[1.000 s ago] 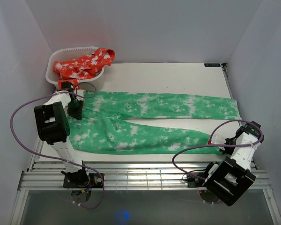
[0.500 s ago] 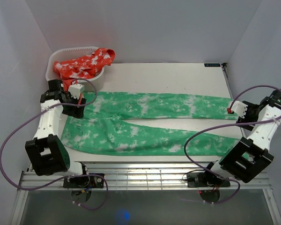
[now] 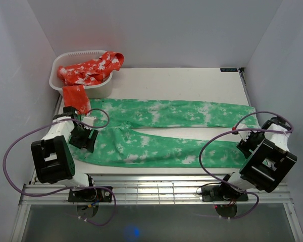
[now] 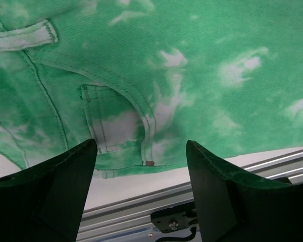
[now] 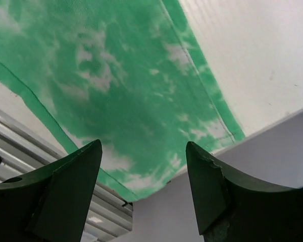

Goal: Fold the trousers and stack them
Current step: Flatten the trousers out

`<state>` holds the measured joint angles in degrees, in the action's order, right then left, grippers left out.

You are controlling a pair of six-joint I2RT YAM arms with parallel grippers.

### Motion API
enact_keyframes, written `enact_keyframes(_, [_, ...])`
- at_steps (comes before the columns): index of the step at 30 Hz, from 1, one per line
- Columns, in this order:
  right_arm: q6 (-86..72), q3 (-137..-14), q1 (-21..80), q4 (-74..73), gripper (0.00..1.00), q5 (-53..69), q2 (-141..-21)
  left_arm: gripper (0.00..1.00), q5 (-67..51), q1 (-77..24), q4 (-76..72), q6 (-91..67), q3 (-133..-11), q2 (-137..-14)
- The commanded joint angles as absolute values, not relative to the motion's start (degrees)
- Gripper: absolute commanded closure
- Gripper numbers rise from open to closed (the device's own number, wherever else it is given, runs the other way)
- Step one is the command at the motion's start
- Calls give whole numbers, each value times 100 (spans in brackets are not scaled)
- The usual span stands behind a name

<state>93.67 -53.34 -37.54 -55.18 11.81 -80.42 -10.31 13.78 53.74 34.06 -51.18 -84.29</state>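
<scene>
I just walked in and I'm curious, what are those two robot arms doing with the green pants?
The green trousers lie spread flat on the table, legs pointing right, not folded yet. The left gripper is open over the waist end, and the right gripper is open over the near leg's cuff. Neither holds the cloth. A red garment spills from the basket in the far corner.
</scene>
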Motion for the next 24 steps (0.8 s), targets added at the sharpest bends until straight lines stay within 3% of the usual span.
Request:
enact_keyframes(1, [9062,-4783,-3604,-4229,27,1002,-7805,18,-879,1424,5063,3411,-5080,-8481])
enact_keyframes(7, [8545,-4105,-3130,-3192,30,520,-8156,21,-730,1599,4869,3340,-4879,-8666])
enact_keyframes(14, [8200,-4464,-2971,-2654,32,246,-8789,25,-132,2398,4439,3708,-4606,-8921])
enact_keyframes(19, [8454,-4562,-2944,-3249,32,448,-8614,27,-97,3005,4561,4455,-4526,-8737])
enact_keyframes(24, [8824,-4868,-2944,-4217,31,1308,-7675,21,-1430,3023,5649,5114,-5147,-7806])
